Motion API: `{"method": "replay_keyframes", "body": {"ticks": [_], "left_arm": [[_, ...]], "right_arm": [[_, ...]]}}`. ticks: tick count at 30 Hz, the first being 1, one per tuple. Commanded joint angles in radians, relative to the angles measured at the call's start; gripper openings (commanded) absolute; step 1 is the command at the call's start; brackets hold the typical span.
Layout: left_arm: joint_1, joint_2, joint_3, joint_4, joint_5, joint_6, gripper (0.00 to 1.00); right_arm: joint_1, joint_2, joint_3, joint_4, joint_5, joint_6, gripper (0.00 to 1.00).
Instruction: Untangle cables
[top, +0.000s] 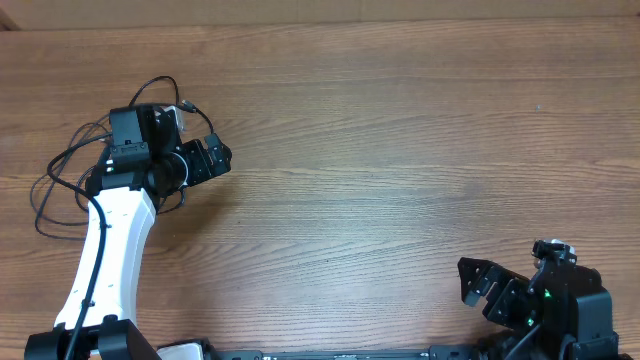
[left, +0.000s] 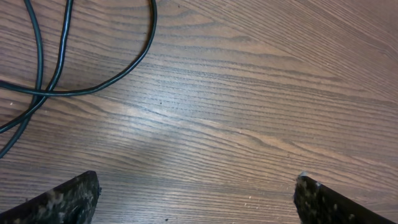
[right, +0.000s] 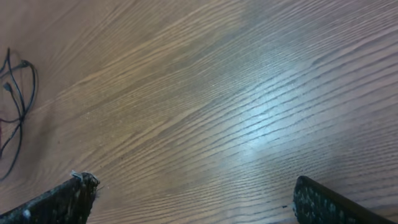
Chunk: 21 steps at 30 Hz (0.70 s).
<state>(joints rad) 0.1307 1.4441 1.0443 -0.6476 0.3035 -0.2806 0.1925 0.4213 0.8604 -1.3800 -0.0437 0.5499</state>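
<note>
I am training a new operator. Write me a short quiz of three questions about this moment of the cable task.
1. True or false: the left tool is shut on the cables.
2. Which tool is nearer to the cables? A) left B) right
3. Fill in the gap: the right tool is open and holds ____.

Key: 1 false, it is open and grips nothing; 2 A; 3 nothing.
</note>
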Motion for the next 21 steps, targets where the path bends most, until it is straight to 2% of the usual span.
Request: {"method": "replay_keyframes", "body": {"ticks": [1, 21], "left_arm": [[0.000, 0.007, 0.019, 0.001, 0.000, 0.023, 1.00], [0.000, 0.007, 0.019, 0.001, 0.001, 0.023, 0.99]], "right_arm": [[0.003, -0.023, -0.031, 0.002, -0.014, 0.003, 1.00], [0.002, -0.328, -0.056, 0.079, -0.025, 0.002, 1.00]]}}
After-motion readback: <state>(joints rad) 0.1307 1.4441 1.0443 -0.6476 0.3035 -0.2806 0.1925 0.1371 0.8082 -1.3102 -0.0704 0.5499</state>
